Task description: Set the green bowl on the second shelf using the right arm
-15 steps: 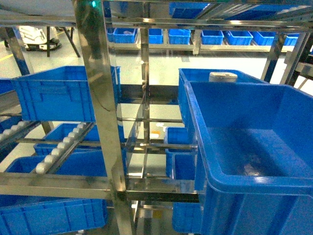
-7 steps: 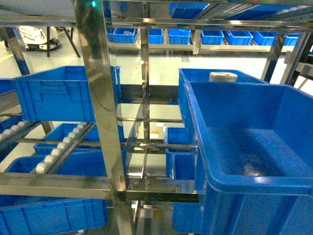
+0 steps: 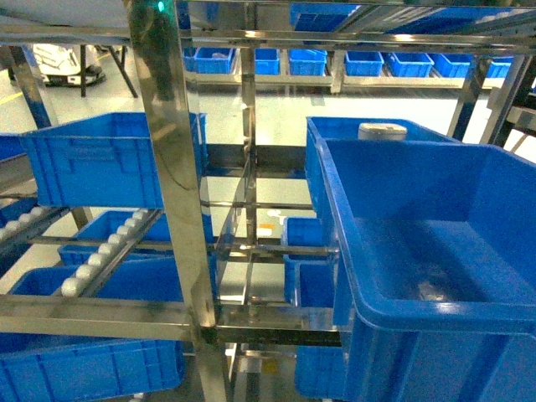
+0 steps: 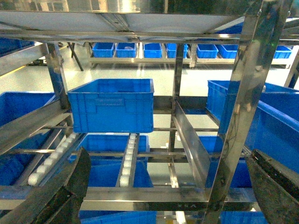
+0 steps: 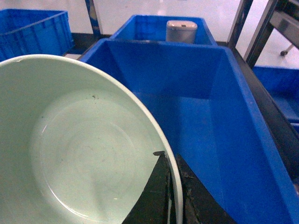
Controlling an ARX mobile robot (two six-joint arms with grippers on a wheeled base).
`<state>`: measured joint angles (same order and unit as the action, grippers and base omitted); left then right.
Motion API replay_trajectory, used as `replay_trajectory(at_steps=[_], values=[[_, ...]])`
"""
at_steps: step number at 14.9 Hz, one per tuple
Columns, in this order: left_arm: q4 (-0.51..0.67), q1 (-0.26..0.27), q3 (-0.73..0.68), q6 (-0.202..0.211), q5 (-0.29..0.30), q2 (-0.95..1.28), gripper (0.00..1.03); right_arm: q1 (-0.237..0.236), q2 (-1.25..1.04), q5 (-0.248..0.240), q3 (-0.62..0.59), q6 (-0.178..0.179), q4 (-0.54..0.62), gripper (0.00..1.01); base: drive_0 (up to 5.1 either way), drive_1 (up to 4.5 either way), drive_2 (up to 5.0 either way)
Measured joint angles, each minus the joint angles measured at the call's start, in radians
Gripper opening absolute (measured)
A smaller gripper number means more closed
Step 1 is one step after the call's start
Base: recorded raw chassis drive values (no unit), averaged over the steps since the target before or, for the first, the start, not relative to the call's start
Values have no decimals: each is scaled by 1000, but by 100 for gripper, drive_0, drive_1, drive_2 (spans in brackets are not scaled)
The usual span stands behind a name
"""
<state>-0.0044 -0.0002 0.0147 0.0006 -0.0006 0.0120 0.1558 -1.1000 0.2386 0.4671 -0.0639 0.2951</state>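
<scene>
A big room with shiny metal racks (image 3: 172,167) and many blue bins fills the views. More bins sit in a row far at the back.

The right claw (image 5: 170,196) is pinched on the rim of the green bowl (image 5: 74,149). One dark finger is inside the bowl and one is outside. The bowl is held up in the air, open side up. It hangs just in front of a big blue bin (image 5: 187,112). A second bin behind that one holds a white can (image 5: 181,31).

The bowl does not show in the head view, so it is likely low and close to the robot. The shelf lies ahead of the bowl, past its far rim. I think the right arm must push forward and put the bowl down there.

The left claw (image 4: 163,186) is spread wide with nothing in it. It faces the rack and a blue bin (image 4: 112,105) on the rollers.
</scene>
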Motion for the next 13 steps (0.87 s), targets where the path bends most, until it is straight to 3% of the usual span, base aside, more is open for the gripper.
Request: replay_trajectory(at_steps=[6, 10, 13], values=[[0, 0, 0, 0, 0, 0, 98, 17, -330, -6, 112, -20, 122, 2, 0, 0, 0], [0, 0, 0, 0, 0, 0, 98, 51, -530, 5, 232, -44, 137, 2, 0, 0, 0], [0, 0, 0, 0, 0, 0, 98, 51, -716, 15, 396, -58, 98, 2, 0, 0, 0]])
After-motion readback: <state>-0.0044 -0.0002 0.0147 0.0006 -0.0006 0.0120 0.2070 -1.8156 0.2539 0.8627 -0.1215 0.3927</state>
